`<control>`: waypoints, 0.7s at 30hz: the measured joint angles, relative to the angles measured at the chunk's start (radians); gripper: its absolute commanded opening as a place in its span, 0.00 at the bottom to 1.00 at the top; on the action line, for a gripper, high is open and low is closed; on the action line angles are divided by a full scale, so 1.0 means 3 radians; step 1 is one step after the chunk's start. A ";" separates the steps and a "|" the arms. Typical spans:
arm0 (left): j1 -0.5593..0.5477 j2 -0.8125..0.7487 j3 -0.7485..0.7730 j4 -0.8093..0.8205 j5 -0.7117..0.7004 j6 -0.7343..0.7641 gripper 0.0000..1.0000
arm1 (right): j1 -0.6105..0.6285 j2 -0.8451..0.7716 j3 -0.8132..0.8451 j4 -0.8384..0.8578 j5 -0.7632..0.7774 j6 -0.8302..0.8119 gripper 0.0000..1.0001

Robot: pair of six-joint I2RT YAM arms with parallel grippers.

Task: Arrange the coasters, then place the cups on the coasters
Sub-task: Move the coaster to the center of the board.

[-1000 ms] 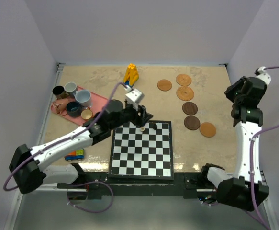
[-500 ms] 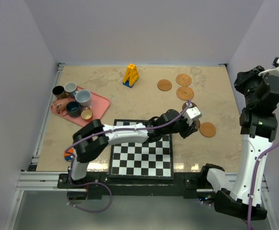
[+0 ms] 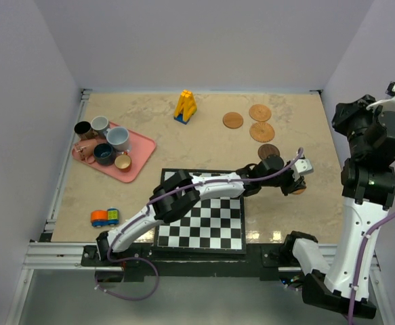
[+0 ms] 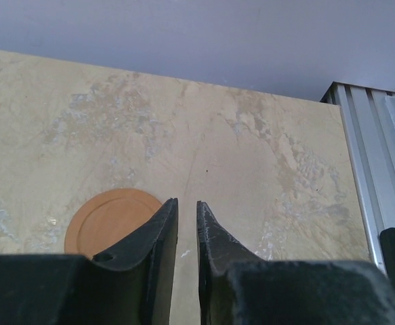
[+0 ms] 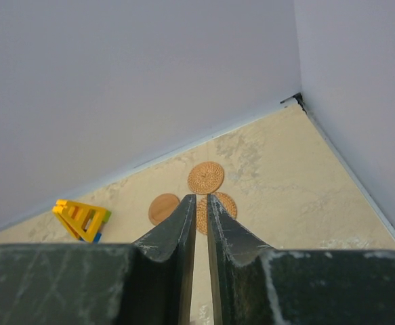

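Coaster point(image 4: 112, 218) lies just left of left claw point(image 4: 187, 210).

A black-and-white chessboard point(image 3: 200, 218) lies at the near middle of the beige marbled counter point(image 3: 183, 142). A pink tray point(image 3: 140, 147) sits far to the left. A yellow block figure point(image 3: 185, 106) on a blue base stands at the far middle. Small orange, green and blue toy blocks point(image 3: 105, 217) rest near the left edge.

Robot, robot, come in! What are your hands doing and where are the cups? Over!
Left gripper nearly shut, empty, low beside a tan coaster. Right gripper nearly shut, empty, raised. Cups on pink tray. Chessboard between.
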 measured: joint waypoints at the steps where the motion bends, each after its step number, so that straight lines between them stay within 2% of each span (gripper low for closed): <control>1: 0.0000 0.0084 0.0078 -0.0005 0.0023 0.0000 0.20 | 0.0000 0.0000 0.0008 -0.0005 -0.0009 -0.0004 0.15; 11: 0.0061 0.0561 0.0379 -0.0020 0.0070 -0.0001 0.15 | 0.0033 -0.0008 0.0017 -0.0047 -0.0095 -0.0018 0.13; 21: 0.0106 0.0704 0.0492 -0.0010 -0.0020 0.0029 0.05 | 0.0062 -0.0033 0.0011 -0.0046 -0.0139 -0.0036 0.12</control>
